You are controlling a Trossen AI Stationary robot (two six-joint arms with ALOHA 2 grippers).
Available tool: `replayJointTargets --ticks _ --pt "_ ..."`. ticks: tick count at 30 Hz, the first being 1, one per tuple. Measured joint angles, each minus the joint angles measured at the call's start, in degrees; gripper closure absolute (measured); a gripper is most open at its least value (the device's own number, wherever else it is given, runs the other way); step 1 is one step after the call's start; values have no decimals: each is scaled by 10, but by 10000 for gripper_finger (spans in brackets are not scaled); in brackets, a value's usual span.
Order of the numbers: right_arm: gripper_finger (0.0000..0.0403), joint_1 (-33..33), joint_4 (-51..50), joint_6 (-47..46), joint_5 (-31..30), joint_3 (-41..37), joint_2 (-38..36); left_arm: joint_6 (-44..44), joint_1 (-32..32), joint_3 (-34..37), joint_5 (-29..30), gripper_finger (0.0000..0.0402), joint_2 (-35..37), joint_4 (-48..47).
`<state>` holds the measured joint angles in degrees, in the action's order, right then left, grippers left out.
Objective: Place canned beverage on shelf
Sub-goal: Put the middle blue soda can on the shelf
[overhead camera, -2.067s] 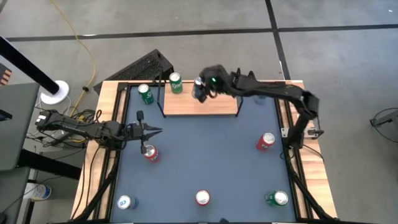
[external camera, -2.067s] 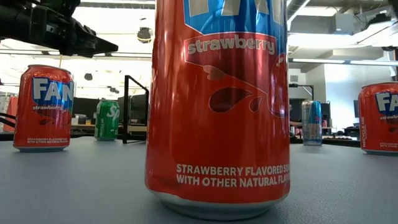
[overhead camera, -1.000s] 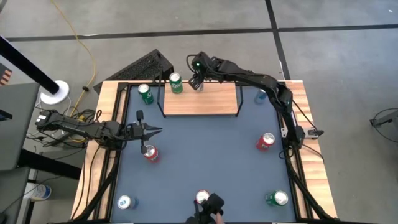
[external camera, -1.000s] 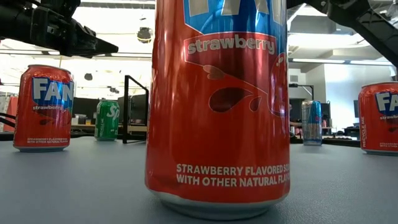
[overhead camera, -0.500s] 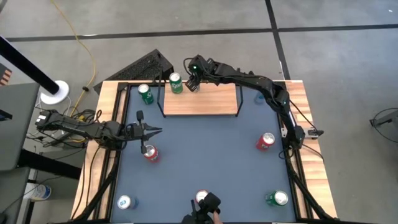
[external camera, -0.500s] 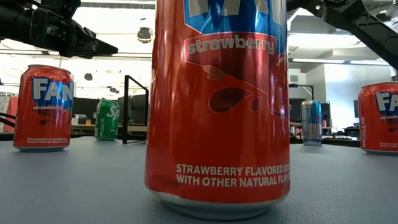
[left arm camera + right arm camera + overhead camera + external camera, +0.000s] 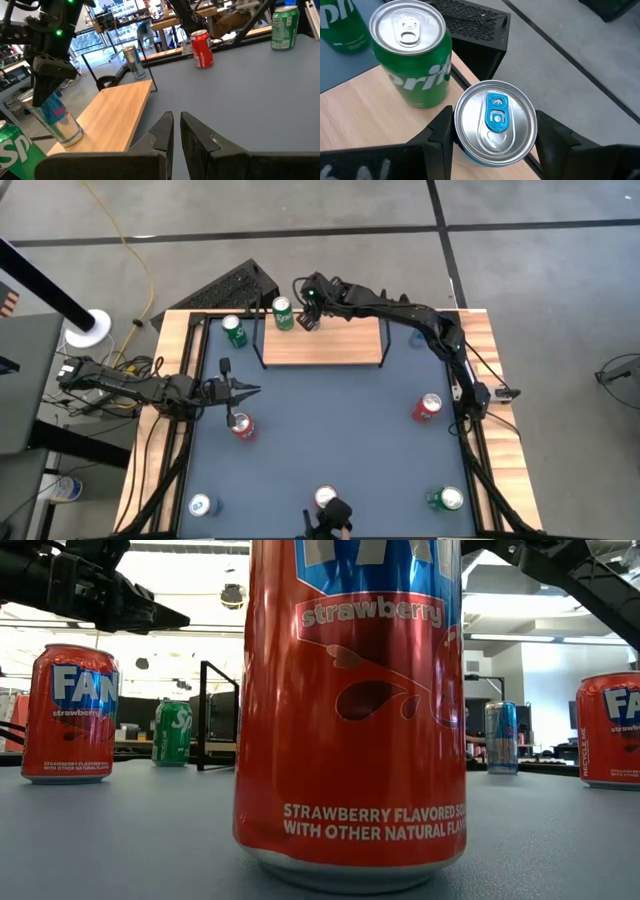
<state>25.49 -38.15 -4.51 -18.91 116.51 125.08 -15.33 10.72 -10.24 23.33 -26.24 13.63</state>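
- My right gripper (image 7: 309,316) is clamped on a silver-and-blue can (image 7: 495,121), one finger (image 7: 441,132) on each side of its rim.
- That can stands on the shelf (image 7: 335,340), near the middle of its far edge, just beside a green Sprite can (image 7: 413,55) that is on the same light-wood board.
- From my left wrist camera the can (image 7: 56,120) looks a little tilted, its base on the board near the edge.
- My left gripper (image 7: 176,127) hangs over the left side of the grey table (image 7: 330,430), fingers nearly together with only a slim gap and nothing between them.
- A red strawberry Fanta can (image 7: 241,426) stands on the table just beside that left gripper.
- A second green Sprite can (image 7: 234,331) stands on the table just left of the shelf's black wire frame.
- Elsewhere on the table: a red can (image 7: 427,407) at the right, a green can (image 7: 446,499) at the near right corner, another red can (image 7: 325,498) at the near edge and a blue-and-silver can (image 7: 200,505) at the near left.
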Motion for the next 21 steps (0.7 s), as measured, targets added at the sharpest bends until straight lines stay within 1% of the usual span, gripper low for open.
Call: replayJointTargets --ticks 5,13,16,21 --pt "210 -4 -10 -2 -19 0 0 0 0 0 0 379 0 0" --pt "207 -8 -16 -11 -23 0 0 0 0 0 0 379 0 0" --pt "193 -10 -17 -11 -23 -1 0 0 0 0 0 379 0 0" --pt "157 -10 -18 -10 -22 -1 0 0 0 0 0 379 0 0"
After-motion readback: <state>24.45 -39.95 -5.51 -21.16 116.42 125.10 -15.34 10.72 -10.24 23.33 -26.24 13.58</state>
